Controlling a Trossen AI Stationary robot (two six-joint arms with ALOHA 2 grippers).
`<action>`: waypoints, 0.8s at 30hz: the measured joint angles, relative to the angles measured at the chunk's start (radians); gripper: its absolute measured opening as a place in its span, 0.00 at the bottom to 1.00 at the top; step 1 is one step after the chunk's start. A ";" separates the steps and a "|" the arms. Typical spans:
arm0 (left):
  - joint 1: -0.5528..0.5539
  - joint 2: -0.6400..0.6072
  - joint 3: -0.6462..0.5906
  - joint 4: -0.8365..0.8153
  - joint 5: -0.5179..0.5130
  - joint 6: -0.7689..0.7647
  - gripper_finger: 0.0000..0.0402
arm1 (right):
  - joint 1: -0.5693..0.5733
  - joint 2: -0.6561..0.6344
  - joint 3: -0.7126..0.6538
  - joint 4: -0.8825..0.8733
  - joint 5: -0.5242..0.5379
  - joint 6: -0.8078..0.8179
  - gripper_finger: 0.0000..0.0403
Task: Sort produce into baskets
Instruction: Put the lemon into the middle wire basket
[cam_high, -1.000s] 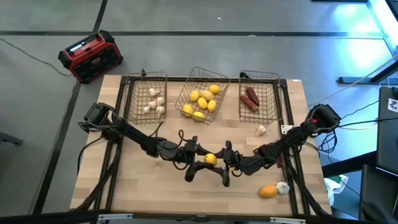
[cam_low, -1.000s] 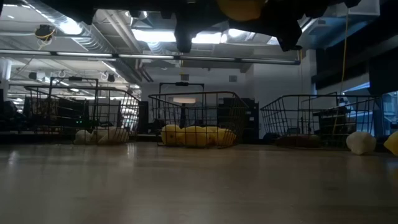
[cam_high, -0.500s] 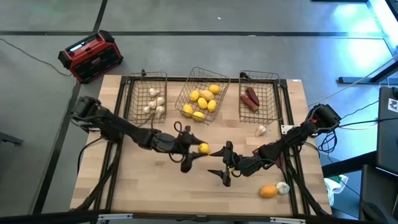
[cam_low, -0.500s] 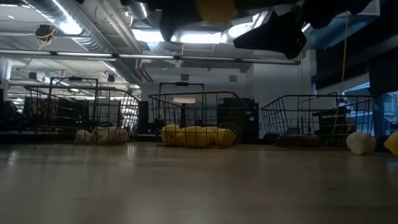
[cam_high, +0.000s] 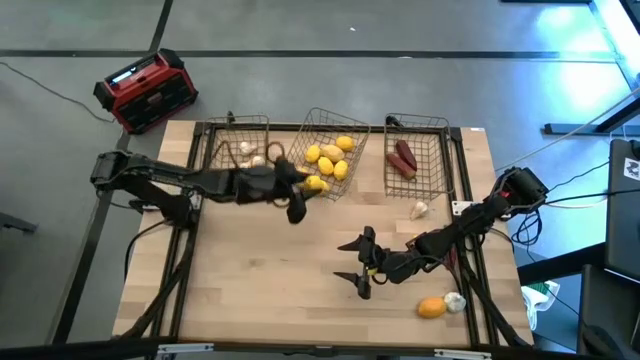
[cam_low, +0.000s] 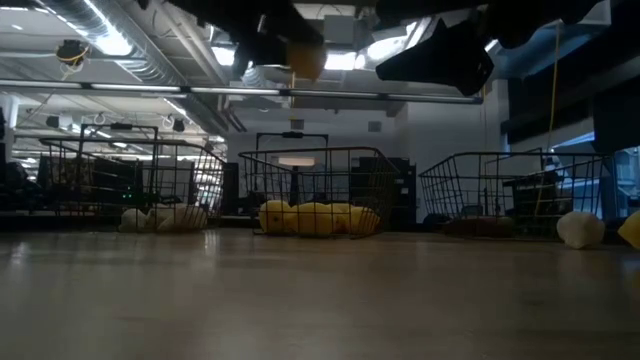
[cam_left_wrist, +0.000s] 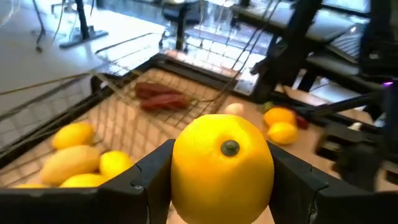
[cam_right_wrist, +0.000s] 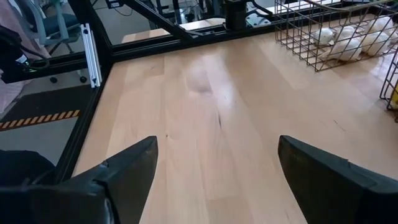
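High view: left gripper (cam_high: 306, 186) at the middle basket (cam_high: 322, 121) rim, clenched on a lemon (cam_high: 316, 184); right gripper (cam_high: 357, 266) spread, empty, mid-table. Left wrist view: lemon (cam_left_wrist: 222, 168) between the fingers; early release could drop it outside the basket.

yellow lemon (cam_left_wrist: 222, 166) in left tool (cam_high: 300, 192), beside middle basket (cam_high: 322, 121)
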 joint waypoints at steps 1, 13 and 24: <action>0.024 -0.001 0.013 -0.030 0.022 -0.009 0.49 | 0.000 0.000 0.000 0.000 0.000 0.000 0.82; 0.263 0.096 0.309 -0.405 0.116 0.015 0.49 | -0.002 0.000 0.000 -0.005 0.002 0.022 0.82; 0.353 0.336 0.551 -0.598 0.158 0.056 0.49 | -0.002 0.000 0.000 -0.006 0.011 0.022 0.82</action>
